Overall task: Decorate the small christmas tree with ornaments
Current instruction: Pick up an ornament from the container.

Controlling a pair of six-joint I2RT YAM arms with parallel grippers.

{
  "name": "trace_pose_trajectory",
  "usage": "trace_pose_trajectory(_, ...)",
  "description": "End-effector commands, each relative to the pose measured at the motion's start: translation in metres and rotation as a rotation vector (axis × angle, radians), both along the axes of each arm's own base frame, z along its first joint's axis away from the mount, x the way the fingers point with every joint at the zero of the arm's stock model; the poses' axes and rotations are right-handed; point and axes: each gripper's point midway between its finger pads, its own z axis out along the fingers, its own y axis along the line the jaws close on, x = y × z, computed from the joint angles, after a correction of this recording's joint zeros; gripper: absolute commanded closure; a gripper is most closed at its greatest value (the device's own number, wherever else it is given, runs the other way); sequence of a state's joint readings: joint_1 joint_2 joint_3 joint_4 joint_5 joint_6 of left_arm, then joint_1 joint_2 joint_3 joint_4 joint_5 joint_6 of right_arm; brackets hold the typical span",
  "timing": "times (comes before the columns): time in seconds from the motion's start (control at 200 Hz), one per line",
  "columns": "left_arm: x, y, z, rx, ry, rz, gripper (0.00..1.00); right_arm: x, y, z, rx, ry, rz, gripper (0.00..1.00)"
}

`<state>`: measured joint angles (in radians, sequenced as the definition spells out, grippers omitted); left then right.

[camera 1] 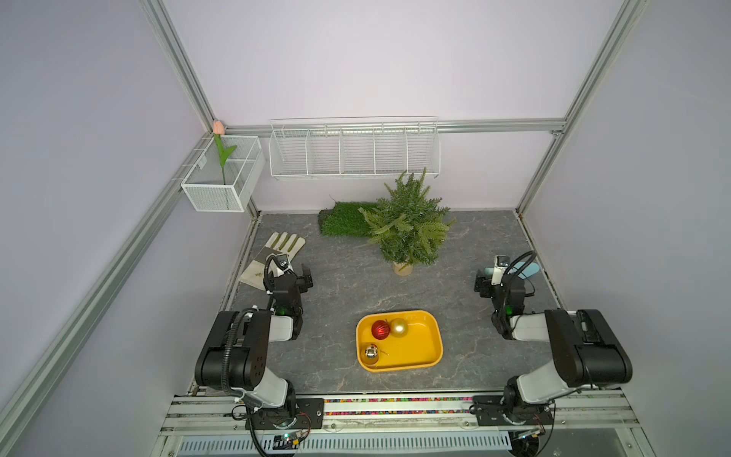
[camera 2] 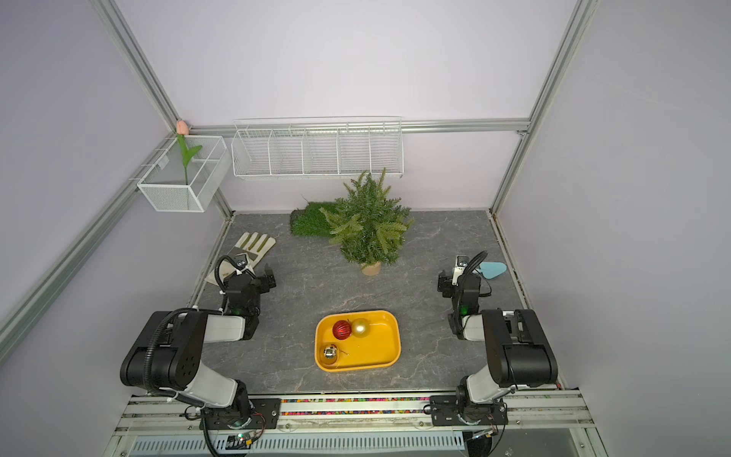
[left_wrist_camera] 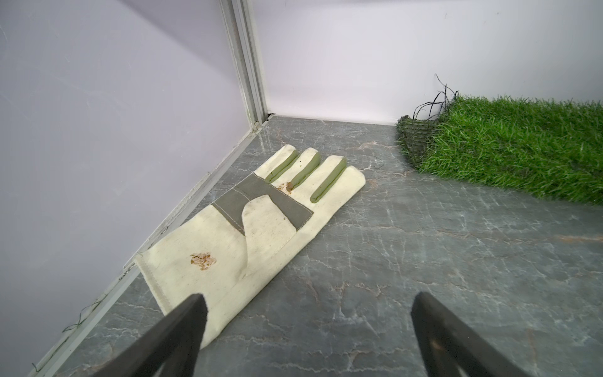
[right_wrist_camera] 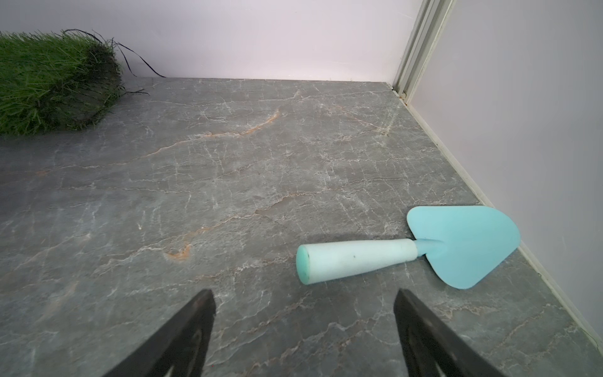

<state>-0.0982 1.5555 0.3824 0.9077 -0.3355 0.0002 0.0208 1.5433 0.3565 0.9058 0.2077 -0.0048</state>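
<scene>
Far left, on the wall: a white mesh basket point(camera 1: 221, 194) with a pink tulip point(camera 1: 224, 154) standing upright in it. Below it, a cream glove point(left_wrist_camera: 261, 228) with brown stains lies flat on the grey table point(camera 1: 348, 285) along the left wall, fingers toward the back corner. The left gripper point(left_wrist_camera: 310, 302) is just beside the glove's cuff, jaws spread wide and released, with nothing between them. At the back wall, left of centre, a roll of green turf point(camera 1: 342, 221) lies on the table. Above it a divided white wire rack point(camera 1: 354, 150) hangs on the wall. The tree point(camera 1: 407, 225) stands upright in its beige pot at centre rear, just right of the turf. Its left branches overlap the turf's end in both top views, and contact cannot be confirmed. At front centre sits a yellow tray point(camera 1: 415, 348), well apart from the tree, holding all three ornaments. The red ball point(camera 1: 380, 329) and gold ball point(camera 1: 399, 327) touch side by side at its back left, and the silver ball point(camera 1: 371, 353) sits alone at its front left. The right gripper point(right_wrist_camera: 305, 296) is near the right wall over bare table, jaws wide apart and released, gripping nothing. Just beyond it a blue trowel point(right_wrist_camera: 456, 244) lies flat, its pale handle toward the centre and its blade close to the right wall.
</scene>
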Motion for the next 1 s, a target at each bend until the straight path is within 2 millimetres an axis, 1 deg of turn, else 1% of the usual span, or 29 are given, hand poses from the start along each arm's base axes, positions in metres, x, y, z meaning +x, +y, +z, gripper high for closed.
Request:
trace_pose_trajectory(0.0,0.003,0.000,0.006,-0.018,-0.023,-0.003,0.01,0.005,0.001,0.008,-0.007,-0.028,0.011,0.11)
trace_pose_trajectory(0.06,0.003,0.001,0.005,-0.019,-0.023,-0.004,0.01,0.004,0.001,0.009,-0.010,-0.033,0.013,0.11)
trace_pose_trajectory(0.11,0.001,0.002,0.009,-0.015,-0.037,0.008,0.01,0.003,0.002,0.016,-0.020,-0.048,0.006,0.11)
trace_pose_trajectory(0.185,-0.003,0.008,0.022,-0.019,-0.046,0.043,0.01,0.000,0.000,0.029,-0.031,-0.039,-0.010,0.11)
trace_pose_trajectory(0.255,-0.008,0.014,0.035,-0.024,-0.057,0.081,0.01,-0.005,-0.003,0.045,-0.035,-0.049,-0.038,0.11)
trace_pose_trajectory(0.325,-0.014,0.018,0.049,-0.026,-0.054,0.114,0.01,-0.008,-0.002,0.060,-0.013,-0.023,-0.045,0.11)
trace_pose_trajectory(0.37,-0.017,0.017,0.055,-0.040,-0.034,0.117,0.00,-0.012,0.000,0.065,0.015,0.024,-0.044,0.10)
trace_pose_trajectory(0.415,-0.020,0.012,0.061,-0.070,-0.018,0.097,0.00,-0.016,0.006,0.072,0.047,0.069,-0.020,0.09)
trace_pose_trajectory(0.485,-0.027,0.003,0.072,-0.142,-0.009,0.071,0.00,-0.024,0.023,0.081,0.113,0.136,0.049,0.08)
trace_pose_trajectory(0.555,-0.036,-0.013,0.082,-0.227,0.008,0.029,0.03,-0.036,0.041,0.088,0.188,0.217,0.116,0.02)
trace_pose_trajectory(0.6,-0.043,-0.027,0.089,-0.276,0.022,-0.019,0.05,-0.045,0.054,0.091,0.232,0.263,0.155,0.01)
trace_pose_trajectory(0.66,-0.052,-0.050,0.097,-0.312,0.048,-0.105,0.07,-0.061,0.072,0.095,0.259,0.312,0.220,0.00)
trace_pose_trajectory(0.74,-0.065,-0.077,0.101,-0.347,0.108,-0.212,0.08,-0.084,0.102,0.099,0.260,0.350,0.339,0.01)
trace_pose_trajectory(0.76,-0.068,-0.082,0.101,-0.358,0.126,-0.232,0.09,-0.089,0.106,0.100,0.260,0.354,0.362,0.02)
trace_pose_trajectory(0.77,-0.069,-0.084,0.100,-0.363,0.135,-0.242,0.09,-0.094,0.114,0.100,0.257,0.358,0.394,0.02)
trace_pose_trajectory(0.79,-0.072,-0.088,0.101,-0.372,0.151,-0.263,0.09,-0.100,0.122,0.099,0.254,0.368,0.428,0.03)
trace_pose_trajectory(0.855,-0.082,-0.098,0.103,-0.395,0.186,-0.326,0.10,-0.119,0.146,0.098,0.248,0.394,0.539,0.04)
trace_pose_trajectory(0.895,-0.087,-0.103,0.106,-0.403,0.193,-0.359,0.10,-0.131,0.157,0.094,0.237,0.417,0.586,0.04)
trace_pose_trajectory(0.995,-0.097,-0.105,0.116,-0.397,0.190,-0.389,0.08,-0.154,0.179,0.081,0.237,0.500,0.645,0.05)
